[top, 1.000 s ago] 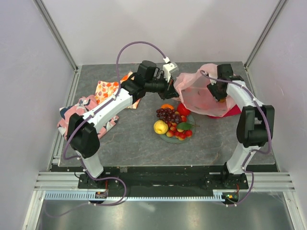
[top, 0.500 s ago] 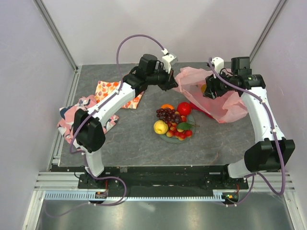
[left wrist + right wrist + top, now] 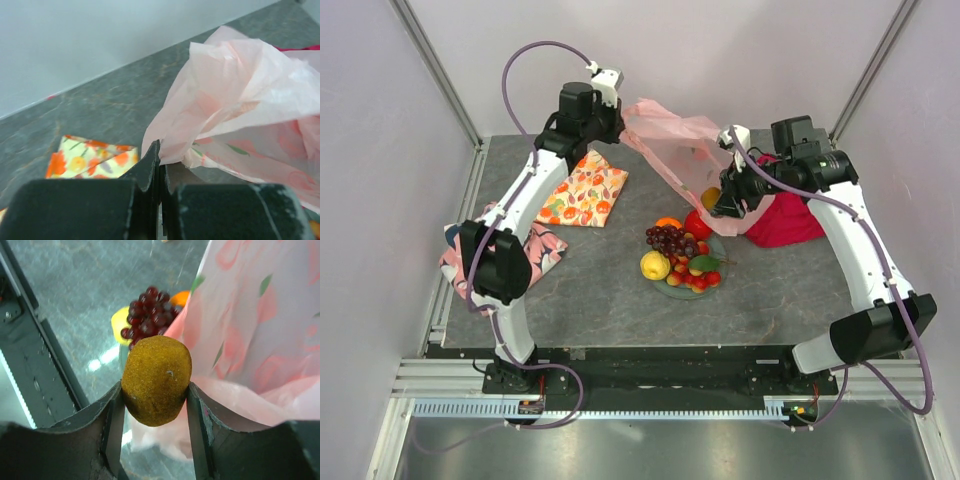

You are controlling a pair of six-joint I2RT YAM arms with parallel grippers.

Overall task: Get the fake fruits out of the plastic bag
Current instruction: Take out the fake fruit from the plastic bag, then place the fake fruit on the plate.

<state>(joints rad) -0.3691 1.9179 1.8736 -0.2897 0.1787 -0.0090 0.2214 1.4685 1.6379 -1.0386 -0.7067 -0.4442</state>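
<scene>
The pale-pink plastic bag hangs stretched in the air at the back. My left gripper is shut on its upper edge; in the left wrist view the jaws pinch the bag. My right gripper is shut on a brownish-yellow oval fruit, just outside the bag's lower side and above the plate; the right wrist view shows the fruit between both fingers. A red apple, grapes, a lemon, an orange and small red pieces lie on a plate.
A fruit-printed orange-and-white cloth lies at the back left. A pink-and-navy cloth lies at the left edge. A red cloth lies under my right arm. Frame posts and walls bound the table.
My left gripper lifted the bag up and to the back left. My right gripper swung left, now holding the brownish-yellow fruit outside the bag. The red cloth is uncovered.
</scene>
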